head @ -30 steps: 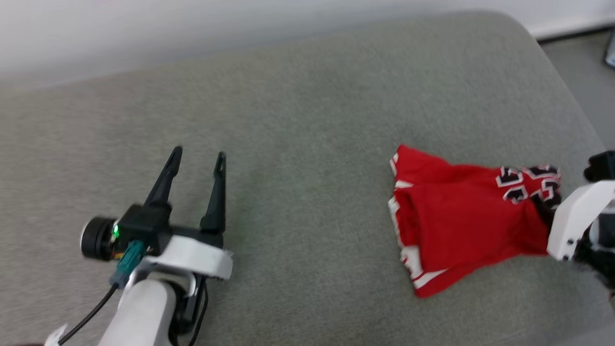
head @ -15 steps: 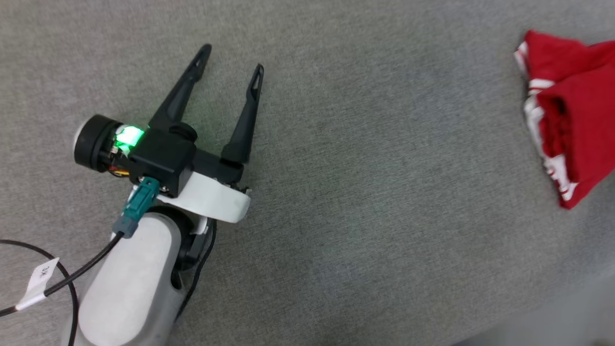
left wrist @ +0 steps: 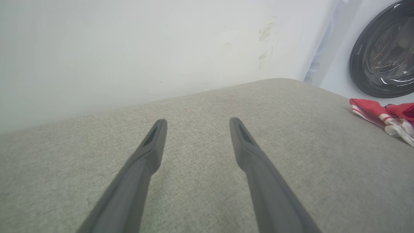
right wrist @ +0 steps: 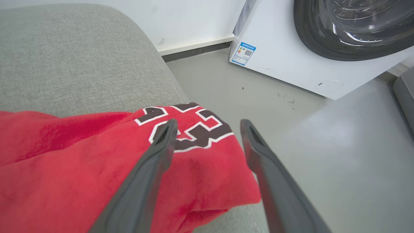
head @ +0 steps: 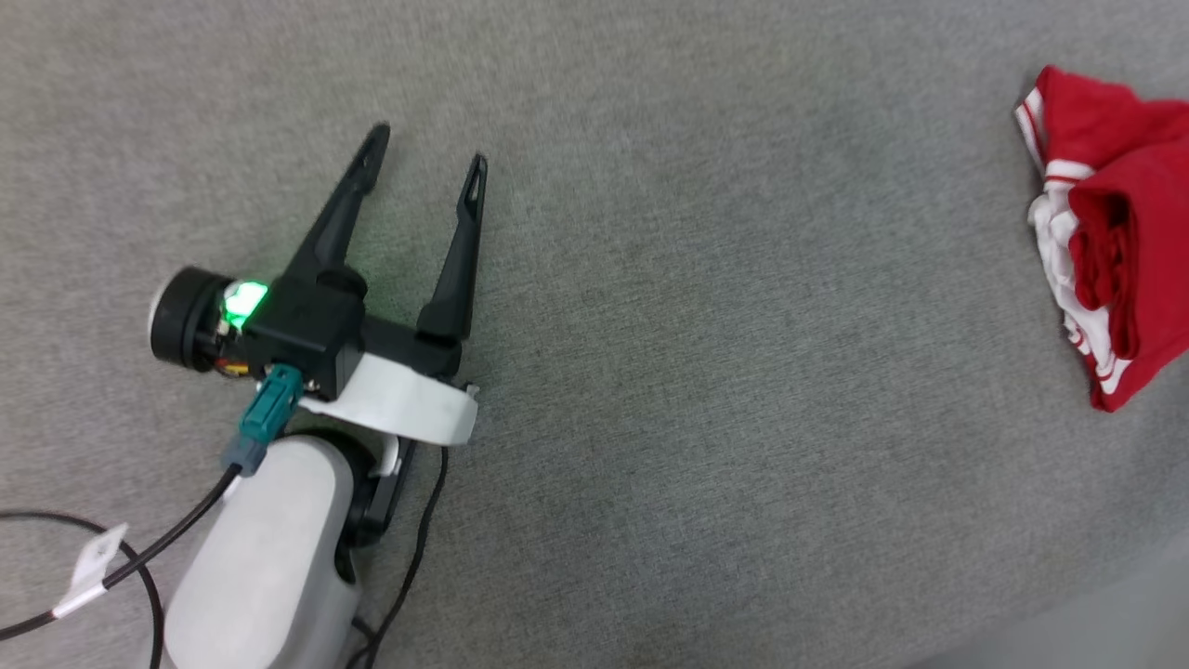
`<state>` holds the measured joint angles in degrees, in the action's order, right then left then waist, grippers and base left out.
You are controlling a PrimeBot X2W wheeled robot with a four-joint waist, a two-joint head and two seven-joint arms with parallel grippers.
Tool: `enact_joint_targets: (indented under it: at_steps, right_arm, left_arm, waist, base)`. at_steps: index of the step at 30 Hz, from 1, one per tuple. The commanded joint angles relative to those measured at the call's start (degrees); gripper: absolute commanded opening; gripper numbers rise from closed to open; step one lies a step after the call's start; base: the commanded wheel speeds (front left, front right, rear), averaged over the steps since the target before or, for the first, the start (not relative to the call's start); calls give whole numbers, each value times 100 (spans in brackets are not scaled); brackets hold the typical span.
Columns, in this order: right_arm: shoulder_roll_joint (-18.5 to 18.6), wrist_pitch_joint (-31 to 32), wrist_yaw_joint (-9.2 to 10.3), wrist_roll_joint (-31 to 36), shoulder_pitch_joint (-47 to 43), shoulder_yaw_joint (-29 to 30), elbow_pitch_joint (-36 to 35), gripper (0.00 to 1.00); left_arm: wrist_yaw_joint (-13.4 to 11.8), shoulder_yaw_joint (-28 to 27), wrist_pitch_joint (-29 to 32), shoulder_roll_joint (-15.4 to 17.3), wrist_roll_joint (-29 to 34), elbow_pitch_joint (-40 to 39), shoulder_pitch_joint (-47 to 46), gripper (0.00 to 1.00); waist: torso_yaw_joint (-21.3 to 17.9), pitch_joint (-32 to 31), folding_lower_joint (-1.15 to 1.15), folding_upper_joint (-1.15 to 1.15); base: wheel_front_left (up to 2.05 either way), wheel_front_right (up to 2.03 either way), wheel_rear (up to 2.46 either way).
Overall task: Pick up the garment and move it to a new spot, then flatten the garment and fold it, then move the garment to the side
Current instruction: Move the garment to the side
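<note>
Since a second ago the head camera has swung, so the garment (head: 1156, 223) now sits at the right edge of the head view. The right arm's pale wrist, which was against its printed end, has left that view. On my head feed the garment lies bunched on the grey cushion (head: 706, 307), red folds over white striped trim, with no writing facing this camera. My left gripper (head: 427, 145) is well apart from it at the left, fingers spread and holding nothing. A green light (head: 243, 299) glows on its body. A black cable (head: 139, 557) carries a white tag (head: 93, 567) whose writing I cannot read.

On the left wrist feed, the two fingers are wide over bare cushion. A scuffed white wall (left wrist: 129, 48) rises behind, and the dark round door of a washing machine (left wrist: 385, 55) shows at the upper right, with the garment's trim just below it.

On the right wrist feed, the right gripper (right wrist: 208, 122) has its fingers spread over the garment's end, pinching nothing; I cannot tell whether they touch the cloth. Black characters outlined in white (right wrist: 194, 126) lie creased there, and I cannot read them for sure. That end rests at the cushion's rim. Beyond is a grey floor (right wrist: 323, 155) and the white washing machine. It bears a blue-and-white sticker (right wrist: 244, 53) with a QR code, its text too small to read.
</note>
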<state>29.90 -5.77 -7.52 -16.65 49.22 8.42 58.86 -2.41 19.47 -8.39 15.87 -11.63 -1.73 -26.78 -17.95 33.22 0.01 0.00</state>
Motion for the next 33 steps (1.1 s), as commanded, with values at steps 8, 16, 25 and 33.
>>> enact_joint_targets:
  at_steps: [8,16,25,33]
  right_arm:
    - [-272,-282,6,37,-911,-460,-571,100]
    - [-791,-290,6,-169,-2107,-1002,-1759,100]
    - [-1268,-214,6,-383,-3104,-1330,-3061,100]
    - [-1705,-58,6,-104,-4033,-1211,-4481,100]
  left_arm:
    - [-210,-219,-360,-135,-363,481,753,100]
    - [-431,-504,-551,-205,-682,700,1533,100]
    - [-593,-809,-631,-215,-923,836,2136,100]
    - [-716,-1081,-652,22,-944,890,2745,100]
  waist:
    - [221,-1234,-1,0]
    - [471,-2089,-1,0]
    - [976,-2652,-1,0]
    - [1332,-3122,-1,0]
  base:
    - [0,0,0]
    - [0,0,0]
    - [0,0,0]
    - [0,0,0]
